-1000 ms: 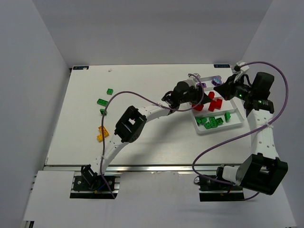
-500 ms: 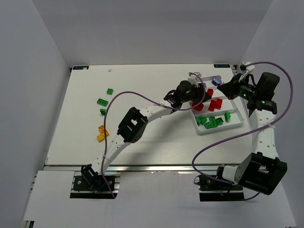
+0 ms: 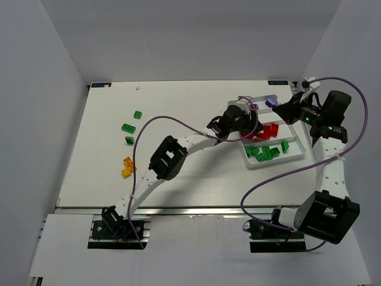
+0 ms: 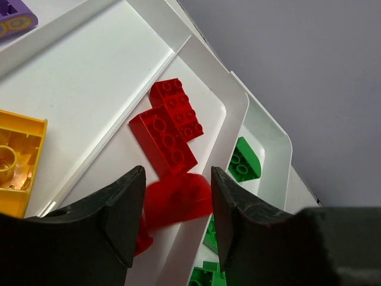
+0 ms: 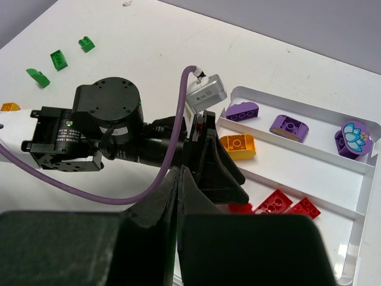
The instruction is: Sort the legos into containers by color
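Observation:
The white tray point(image 3: 277, 164) has four long compartments. My left gripper point(image 3: 252, 126) hangs over one of the middle two, jaws open point(image 4: 177, 179). A red rounded lego point(image 4: 178, 199) shows blurred between and below the jaws, touching neither. Two red bricks point(image 4: 169, 128) lie in the same compartment. Purple pieces point(image 5: 289, 125) lie in the far compartment, a yellow piece in the one next to it, and green legos point(image 3: 266, 152) lie in the near one. My right gripper point(image 3: 276, 109) is shut and empty above the tray's far end point(image 5: 178, 173).
Three green legos point(image 3: 127, 127) and orange legos point(image 3: 127, 167) lie loose on the left part of the table. The left arm stretches across the table's middle. The tray's rim point(image 5: 363, 179) stands close to the right table edge.
My left gripper has moved down over one of the tray's middle compartments. The red rounded piece now shows blurred between its open jaws. My right gripper shifted slightly right, then held still.

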`<action>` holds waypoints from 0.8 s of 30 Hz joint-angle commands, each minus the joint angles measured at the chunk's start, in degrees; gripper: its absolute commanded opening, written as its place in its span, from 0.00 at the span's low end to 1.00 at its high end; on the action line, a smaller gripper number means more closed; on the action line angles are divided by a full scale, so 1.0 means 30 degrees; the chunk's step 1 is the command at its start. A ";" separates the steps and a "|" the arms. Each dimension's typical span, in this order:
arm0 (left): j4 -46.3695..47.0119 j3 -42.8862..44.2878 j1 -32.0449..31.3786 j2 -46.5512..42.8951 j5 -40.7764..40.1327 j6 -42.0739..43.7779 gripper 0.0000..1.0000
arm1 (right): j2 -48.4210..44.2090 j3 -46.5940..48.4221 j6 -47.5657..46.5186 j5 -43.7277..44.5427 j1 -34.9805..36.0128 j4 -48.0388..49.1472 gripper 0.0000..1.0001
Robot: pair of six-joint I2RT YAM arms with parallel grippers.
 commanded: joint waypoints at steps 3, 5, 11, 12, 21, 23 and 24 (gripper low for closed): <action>-0.0228 0.0672 -0.0128 -0.0756 -0.0074 0.0409 0.58 | -0.0010 0.0023 0.0192 -0.0404 -0.0092 0.0627 0.00; -0.0431 0.0672 -0.0128 -0.1077 -0.0249 0.0759 0.58 | -0.0011 0.0023 0.0163 -0.0492 -0.0092 0.0627 0.00; -0.0960 -0.0145 0.0252 -0.3531 -0.1362 0.2224 0.47 | 0.0106 0.0520 -0.1738 -0.2567 -0.0121 -0.0572 0.22; -0.0931 -0.0467 0.0456 -0.4004 -0.1479 0.2400 0.40 | 0.0165 0.0666 -0.2234 -0.3297 -0.0092 -0.0951 0.34; -0.1196 -0.9452 0.2006 -1.2311 -0.3559 0.4248 0.26 | 0.1307 0.2775 -0.6134 -0.8166 0.0054 -0.4380 0.59; -0.0873 -1.3625 0.2506 -1.4223 -0.3910 0.3722 0.34 | 0.1600 0.3417 -0.6748 -0.8286 0.0404 -0.5111 0.60; -0.0814 -1.5046 0.3060 -1.6234 -0.4376 0.3343 0.39 | 0.1688 0.3653 -0.7679 -0.7908 0.0609 -0.6130 0.60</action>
